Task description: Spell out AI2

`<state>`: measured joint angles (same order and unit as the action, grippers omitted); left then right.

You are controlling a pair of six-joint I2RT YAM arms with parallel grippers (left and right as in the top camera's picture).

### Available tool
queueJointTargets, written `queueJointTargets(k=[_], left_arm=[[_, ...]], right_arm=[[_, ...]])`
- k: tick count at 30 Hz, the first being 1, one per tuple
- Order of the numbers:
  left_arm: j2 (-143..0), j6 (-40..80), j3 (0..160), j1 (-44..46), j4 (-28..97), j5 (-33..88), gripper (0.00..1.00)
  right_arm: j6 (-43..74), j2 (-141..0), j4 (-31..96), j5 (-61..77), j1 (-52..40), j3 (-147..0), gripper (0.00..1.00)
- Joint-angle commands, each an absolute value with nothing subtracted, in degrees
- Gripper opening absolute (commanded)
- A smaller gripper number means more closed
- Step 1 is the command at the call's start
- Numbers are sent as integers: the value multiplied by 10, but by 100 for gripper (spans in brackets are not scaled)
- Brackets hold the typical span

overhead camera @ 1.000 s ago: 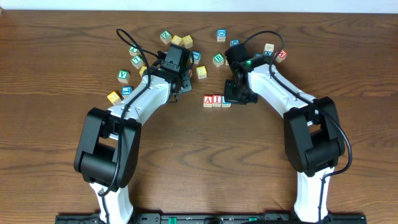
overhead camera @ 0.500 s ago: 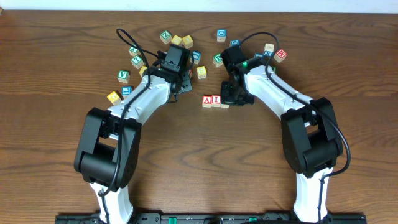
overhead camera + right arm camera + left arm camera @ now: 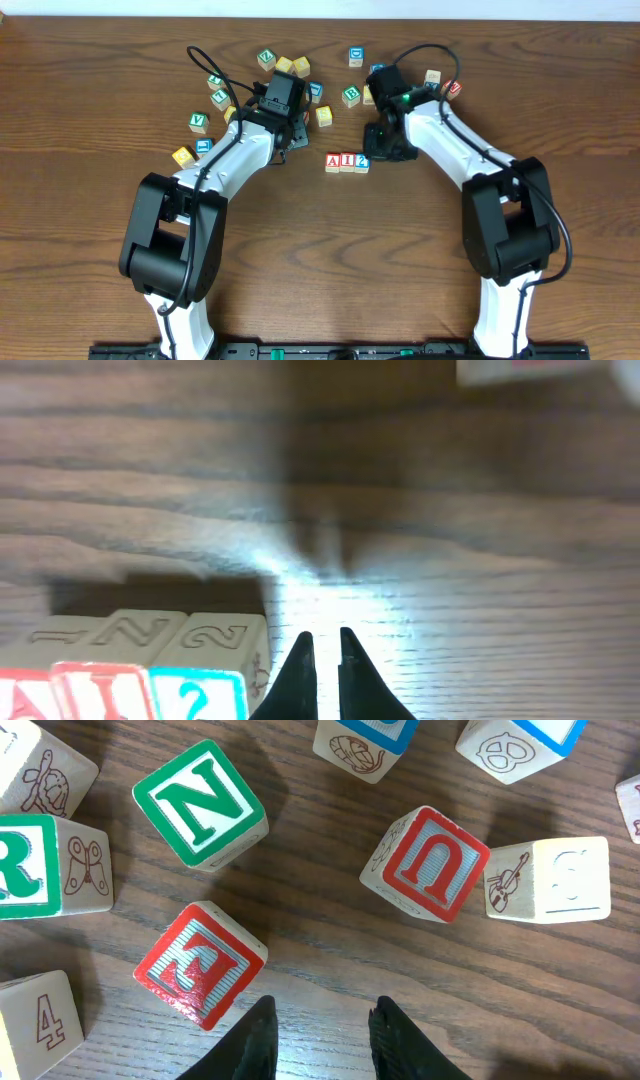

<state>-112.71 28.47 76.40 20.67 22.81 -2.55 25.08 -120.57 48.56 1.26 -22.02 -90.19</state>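
Three blocks stand side by side in mid-table: a red A (image 3: 333, 162), a red I (image 3: 347, 161) and a blue 2 (image 3: 362, 161). My right gripper (image 3: 383, 148) hovers just right of and behind the 2 block (image 3: 195, 695), shut, with nothing between its fingertips and clear of the block. The I block (image 3: 100, 695) shows at the bottom left of the right wrist view. My left gripper (image 3: 290, 138) is over the loose pile to the left. Its fingers are a little apart over bare wood (image 3: 320, 1020), holding nothing, just below a red E block (image 3: 198, 965).
Loose letter blocks are scattered along the back: a green V (image 3: 199, 122), a yellow one (image 3: 183, 156), a blue one (image 3: 355, 56), a green one (image 3: 351, 96) and a red one (image 3: 453, 88). Under the left wrist lie a green N (image 3: 200, 805) and a red U (image 3: 428, 863).
My right gripper has drawn back and to the right off the 2 block, leaving it standing beside the I. The left arm has not moved.
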Motion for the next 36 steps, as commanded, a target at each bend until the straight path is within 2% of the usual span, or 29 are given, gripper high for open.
queueJointTargets(k=[1, 6, 11, 18, 36], left_arm=[[-1117, 281, 761, 206, 230, -37, 31], [-1117, 286, 761, 203, 238, -45, 29], [-1117, 392, 761, 186, 281, -107, 26], [-1117, 485, 761, 146, 328, -110, 26], [-1117, 488, 761, 144, 329, -112, 26]], right_arm=[[214, -1174, 484, 9, -223, -934, 4], [180, -1172, 477, 51, -240, -957, 4], [178, -1173, 455, 113, -267, -954, 5], [180, -1173, 422, 111, -310, -919, 7], [183, -1173, 416, 96, -347, -880, 4]])
